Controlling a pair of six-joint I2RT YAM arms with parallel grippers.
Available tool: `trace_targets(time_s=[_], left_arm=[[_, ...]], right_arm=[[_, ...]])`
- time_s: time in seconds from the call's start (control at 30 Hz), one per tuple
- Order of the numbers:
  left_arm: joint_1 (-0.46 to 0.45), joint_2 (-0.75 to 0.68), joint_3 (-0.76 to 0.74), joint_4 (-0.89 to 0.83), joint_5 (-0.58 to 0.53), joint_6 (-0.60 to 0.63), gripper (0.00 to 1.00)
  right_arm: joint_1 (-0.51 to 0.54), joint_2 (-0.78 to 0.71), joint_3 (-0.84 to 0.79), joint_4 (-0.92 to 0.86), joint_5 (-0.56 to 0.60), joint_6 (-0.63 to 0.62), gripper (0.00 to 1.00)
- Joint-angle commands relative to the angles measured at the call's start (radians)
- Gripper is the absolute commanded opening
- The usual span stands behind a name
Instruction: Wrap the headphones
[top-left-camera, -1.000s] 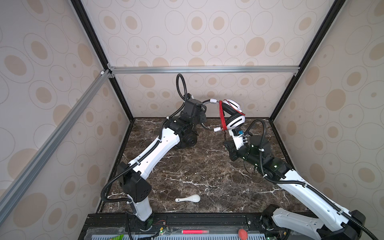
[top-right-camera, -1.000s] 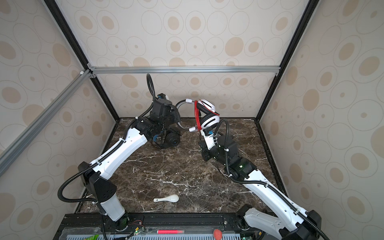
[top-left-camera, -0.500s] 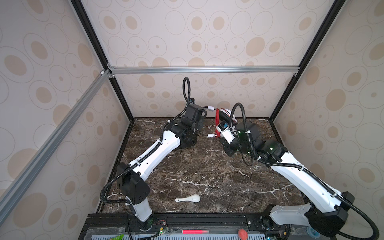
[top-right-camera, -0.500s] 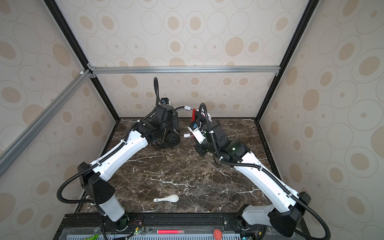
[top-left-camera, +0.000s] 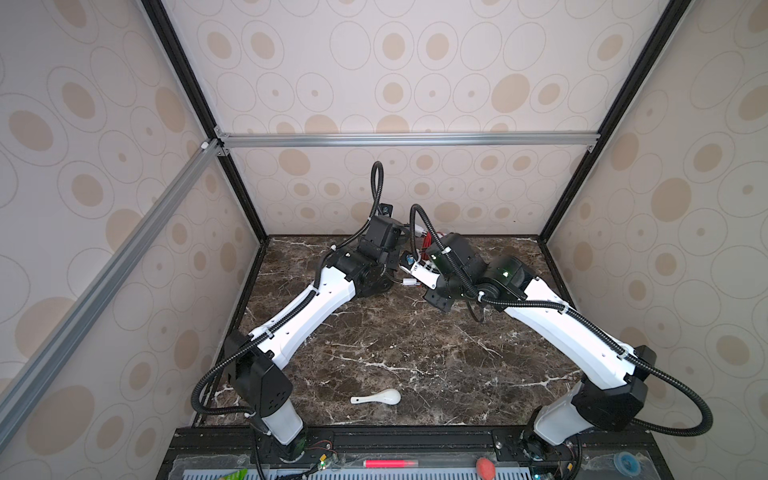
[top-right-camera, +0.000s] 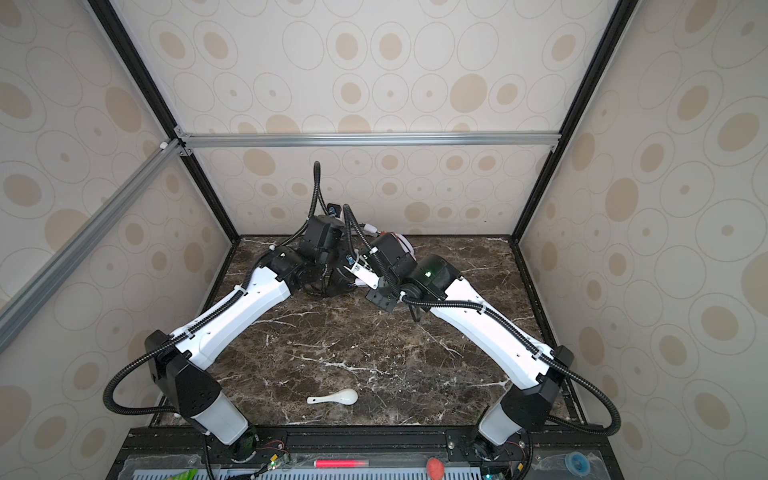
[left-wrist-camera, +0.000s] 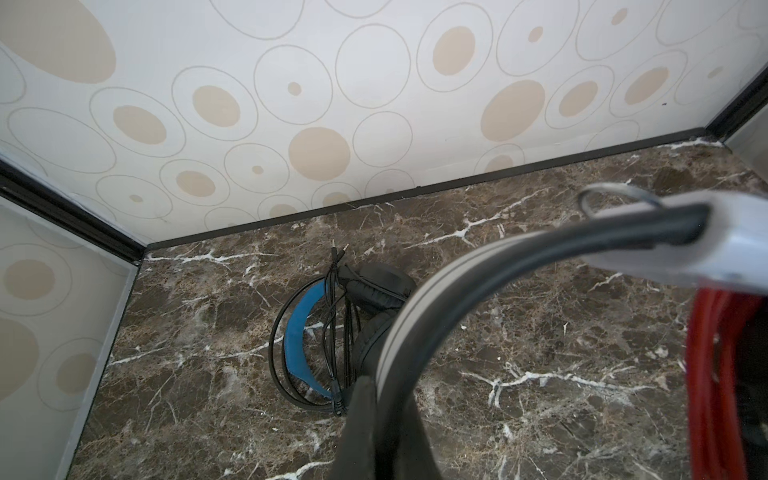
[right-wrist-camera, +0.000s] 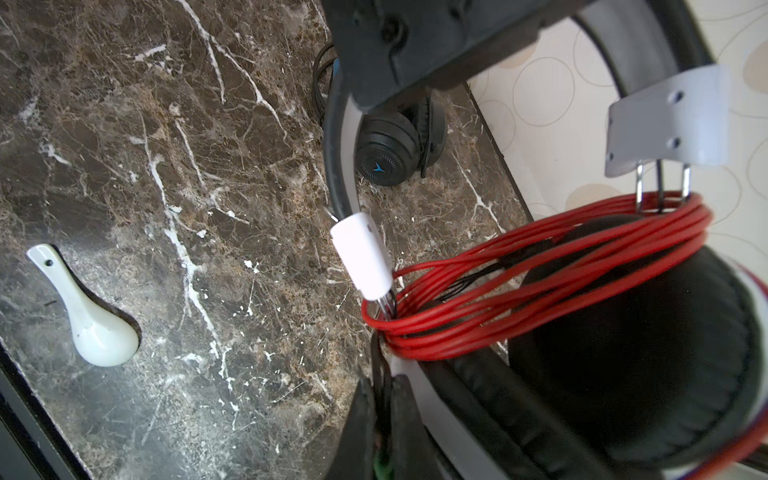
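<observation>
Headphones sit at the back of the table (top-left-camera: 395, 340). The black headset (left-wrist-camera: 299, 332) lies by the wall with its thin cord looped round it, so it looks done. The white headset (right-wrist-camera: 665, 120) hangs in the air close by. The left claw (left-wrist-camera: 376, 399) is shut tight on its headband to keep it steady. The right claw (right-wrist-camera: 382, 399) is pinched shut just under the red cord (right-wrist-camera: 540, 291) loops, likely on the cord's end, so the loops cannot slip off.

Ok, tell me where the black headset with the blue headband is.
In the left wrist view the black headset lies on the table near the back wall, left of centre; in both top views the left arm mostly hides it.
</observation>
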Motion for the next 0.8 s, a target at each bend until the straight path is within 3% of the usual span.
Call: trace_targets(time_s=[0.0,0.13,0.3,0.53,0.77], left_arm=[[-0.004,-0.019,-0.011,0.000,0.013,0.104,0.00],[-0.004,-0.017,-0.031,-0.001,0.098,0.161,0.00],[-0.004,-0.052,-0.095,0.038,0.209,0.163,0.00],[-0.004,-0.077,-0.118,0.050,0.249,0.173,0.00],[-0.003,-0.103,-0.146,0.066,0.275,0.196,0.00]], right_arm=[[0.010,0.001,0.114,-0.045,0.003,-0.101,0.00],[0.012,0.016,0.158,-0.061,-0.020,-0.174,0.00],[0.022,0.018,0.176,-0.031,0.038,-0.213,0.00],[0.143,-0.063,-0.010,0.123,0.170,-0.371,0.00],[0.146,-0.066,-0.009,0.128,0.230,-0.398,0.00]])
